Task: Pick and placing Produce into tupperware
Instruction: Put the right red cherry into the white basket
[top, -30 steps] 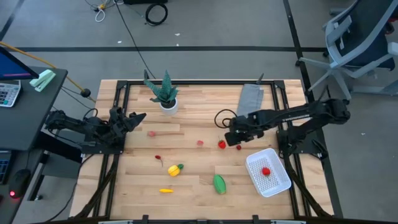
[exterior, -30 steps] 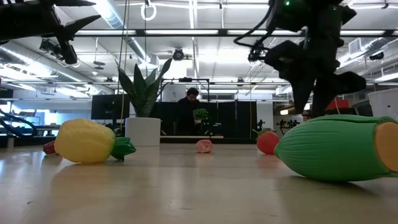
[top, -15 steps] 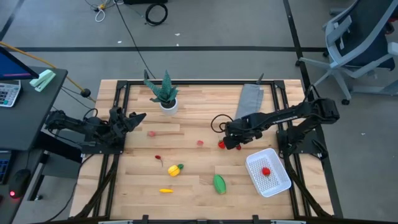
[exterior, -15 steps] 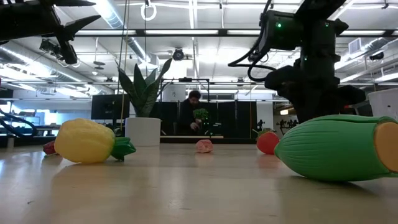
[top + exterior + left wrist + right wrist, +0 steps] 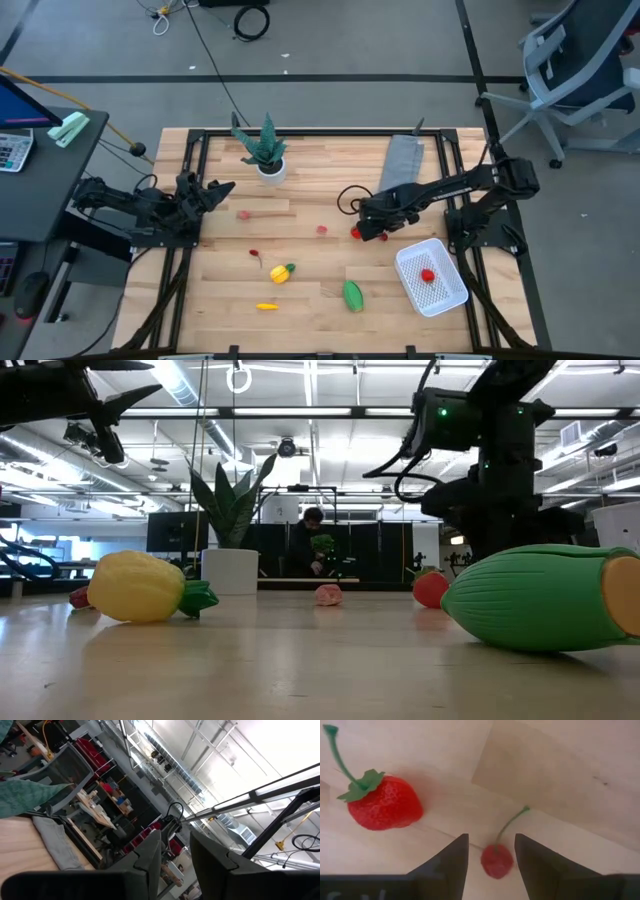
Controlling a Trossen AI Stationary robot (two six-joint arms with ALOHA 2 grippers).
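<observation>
We see the right gripper (image 5: 362,231) lowered over the middle of the wooden table (image 5: 310,290), its arm reaching in from the right edge. In the right wrist view its two dark fingers (image 5: 447,865) stand apart, unclenched and grasping nothing, and a small red cherry (image 5: 497,860) with a thin green stem lies on the wood in the gap between them. Beside it, outside the fingers, we see a red strawberry (image 5: 385,808) with a green leafy cap and stem.

The white tupperware (image 5: 447,289) sits near the table's front right corner, tilted relative to the table edges, with one red piece (image 5: 428,275) already inside it. The remaining produce lies scattered on the wood: a green oblong (image 5: 352,295) near the front, a yellow piece with a green end (image 5: 282,272) to its left, a thin yellow-orange piece (image 5: 266,306) nearer the front edge, and a pale pink piece (image 5: 322,229) just left of the right gripper.

The left gripper (image 5: 216,189) waits at the table's left edge, raised; in the left wrist view its fingers (image 5: 150,857) stand slightly apart with nothing between them. A potted plant (image 5: 267,150) in a white pot and a folded grey cloth (image 5: 404,160) occupy the far side of the table.
</observation>
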